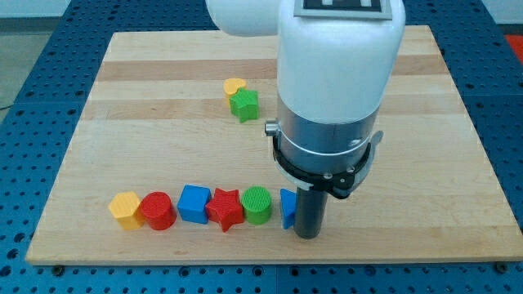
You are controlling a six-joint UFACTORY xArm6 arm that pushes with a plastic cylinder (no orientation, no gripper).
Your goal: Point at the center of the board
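My tip (308,234) rests on the wooden board (163,139) near the view's bottom, right of centre. It touches or nearly touches a blue block (287,207) that the rod partly hides. Left of that block runs a row: a green cylinder (257,204), a red star (226,209), a blue cube (194,203), a red cylinder (158,211) and a yellow hexagon-like block (125,210). Higher up, left of the arm, a yellow heart (234,86) touches a green star-like block (243,104).
The arm's large white and silver body (335,90) covers the board's middle right and top. A blue perforated table (24,163) surrounds the board on all sides.
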